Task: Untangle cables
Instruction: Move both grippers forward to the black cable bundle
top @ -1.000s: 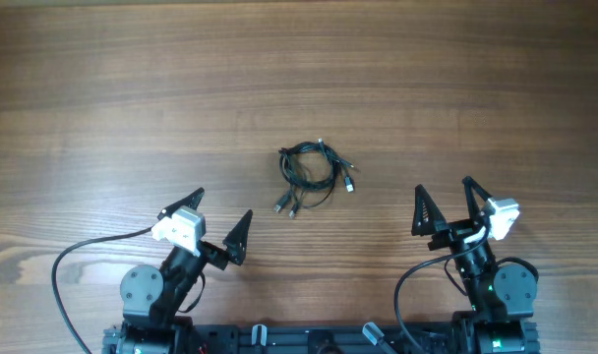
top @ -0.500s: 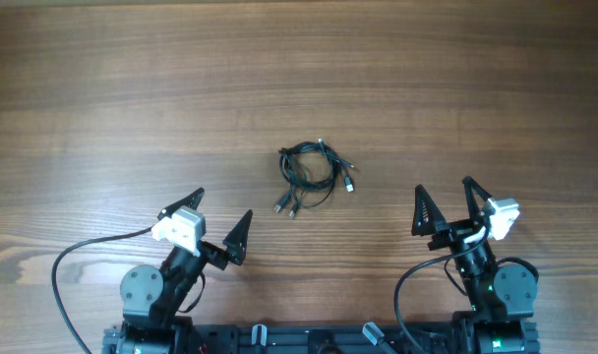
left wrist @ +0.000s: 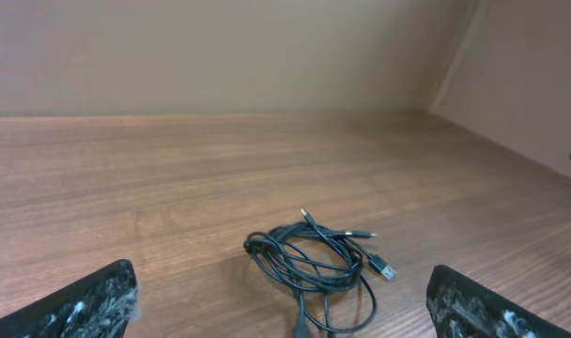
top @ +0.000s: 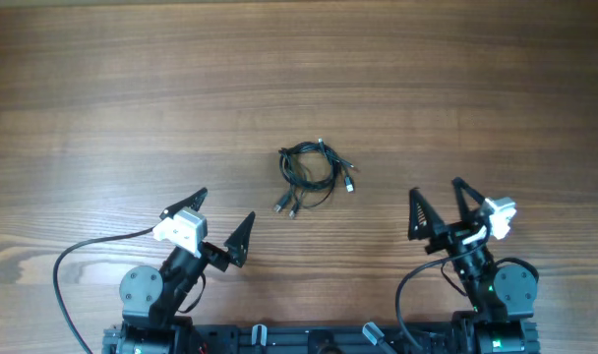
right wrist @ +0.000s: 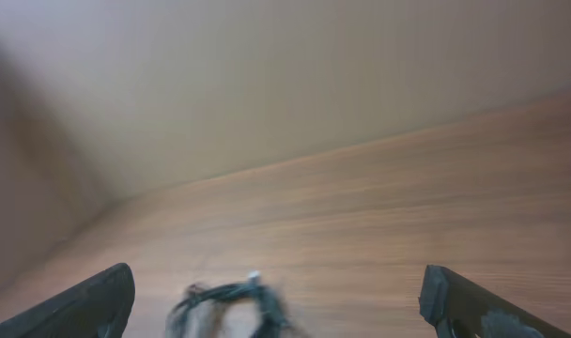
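The cables (top: 313, 174) lie as one tangled bundle of thin black cords with small silvery plug ends in the middle of the wooden table. The bundle shows in the left wrist view (left wrist: 316, 265) and, blurred, at the bottom of the right wrist view (right wrist: 231, 302). My left gripper (top: 220, 219) is open and empty, near the front edge, down and left of the bundle. My right gripper (top: 437, 206) is open and empty, near the front edge, down and right of the bundle. Neither gripper touches the cables.
The wooden table (top: 299, 79) stretches bare around the bundle. A thick black arm cable (top: 68, 270) loops at the front left, and another (top: 405, 290) at the front right beside the arm bases.
My right gripper has turned and shifted a little to the left, toward the bundle. The left arm and the cables have not moved.
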Robot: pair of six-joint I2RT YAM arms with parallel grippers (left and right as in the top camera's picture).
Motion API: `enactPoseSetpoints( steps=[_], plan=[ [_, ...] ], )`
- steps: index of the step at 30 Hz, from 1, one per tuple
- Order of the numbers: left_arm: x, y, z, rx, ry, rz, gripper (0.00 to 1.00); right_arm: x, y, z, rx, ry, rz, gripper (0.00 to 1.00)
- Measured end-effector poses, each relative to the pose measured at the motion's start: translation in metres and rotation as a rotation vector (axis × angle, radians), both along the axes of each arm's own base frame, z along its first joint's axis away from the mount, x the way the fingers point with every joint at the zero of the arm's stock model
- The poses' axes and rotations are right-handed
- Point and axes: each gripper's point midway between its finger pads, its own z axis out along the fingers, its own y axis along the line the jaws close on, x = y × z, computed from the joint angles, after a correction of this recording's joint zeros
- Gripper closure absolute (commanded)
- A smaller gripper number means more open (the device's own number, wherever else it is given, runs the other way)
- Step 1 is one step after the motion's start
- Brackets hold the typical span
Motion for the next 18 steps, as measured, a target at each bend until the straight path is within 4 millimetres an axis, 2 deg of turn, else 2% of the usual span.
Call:
enactPoseSetpoints(
  steps=[3, 5, 7, 12, 18],
  plan=[
    [-0.002, -0.003, 0.002, -0.001, 0.018, -0.018, 0.00, -0.007, 0.016, -0.003, 0.010, 0.022, 0.103, 0.00],
    [-0.002, -0.004, 0.013, -0.002, 0.016, -0.027, 0.00, -0.012, 0.024, -0.006, 0.012, 0.044, 0.158, 0.00],
    [-0.003, -0.006, 0.027, -0.007, 0.020, -0.039, 0.00, -0.017, 0.031, 0.001, 0.016, 0.054, 0.207, 0.00],
    [-0.001, -0.015, 0.060, -0.011, 0.092, -0.096, 0.00, -0.032, 0.045, 0.050, 0.028, 0.022, 0.312, 0.00],
    [0.013, -0.023, 0.100, -0.011, 0.191, -0.134, 0.00, -0.040, 0.053, 0.092, 0.044, 0.146, 0.369, 0.00]
  ],
)
